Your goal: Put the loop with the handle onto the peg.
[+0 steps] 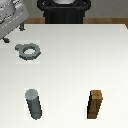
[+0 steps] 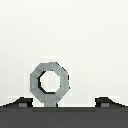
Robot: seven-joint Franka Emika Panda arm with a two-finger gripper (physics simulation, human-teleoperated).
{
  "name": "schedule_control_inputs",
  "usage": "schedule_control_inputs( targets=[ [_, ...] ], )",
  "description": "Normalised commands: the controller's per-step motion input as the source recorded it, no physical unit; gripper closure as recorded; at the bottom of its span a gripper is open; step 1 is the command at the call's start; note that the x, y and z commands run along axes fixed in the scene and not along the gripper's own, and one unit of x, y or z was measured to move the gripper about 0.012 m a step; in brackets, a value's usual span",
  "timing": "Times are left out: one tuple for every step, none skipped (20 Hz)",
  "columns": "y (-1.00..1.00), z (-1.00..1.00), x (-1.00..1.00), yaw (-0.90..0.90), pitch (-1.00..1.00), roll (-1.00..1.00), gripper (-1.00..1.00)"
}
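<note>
The loop with the handle (image 1: 28,51) is a flat gray ring lying on the white table toward the exterior view's left, its stubby tab pointing to the left. In the wrist view the loop (image 2: 49,82) lies flat, with nothing around it. The peg (image 1: 34,104) is a dark gray upright cylinder near the table's front, at the exterior view's left. My gripper (image 1: 12,31) hangs above the table's back left corner, behind the loop and apart from it. Its two fingertips (image 2: 22,102) stand wide apart and open, holding nothing.
A brown wooden block (image 1: 96,104) stands upright toward the front at the exterior view's right, level with the peg. The robot's dark base (image 1: 62,10) sits behind the table's (image 1: 75,60) far edge.
</note>
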Motion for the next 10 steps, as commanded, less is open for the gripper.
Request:
schedule_control_inputs(
  targets=[
    [0.0,0.0,-1.0,0.0,0.0,0.0,-1.0],
    [0.0,-1.0,0.0,0.0,0.0,0.0,-1.0],
    [0.0,-1.0,-1.0,0.0,0.0,0.0,-1.0],
    [0.0,-1.0,0.0,0.0,0.0,0.0,-1.0],
    [0.0,0.0,0.0,0.0,0.0,0.0,-1.0],
    [0.0,-1.0,0.0,0.0,0.0,0.0,-1.0],
    [0.0,-1.0,0.0,0.0,0.0,0.0,-1.0],
    [0.0,0.0,0.0,0.0,0.0,0.0,-1.0],
    [0.0,-1.0,-1.0,0.0,0.0,0.0,-1.0],
    [0.0,-1.0,-1.0,0.0,0.0,0.0,-1.0]
  ],
)
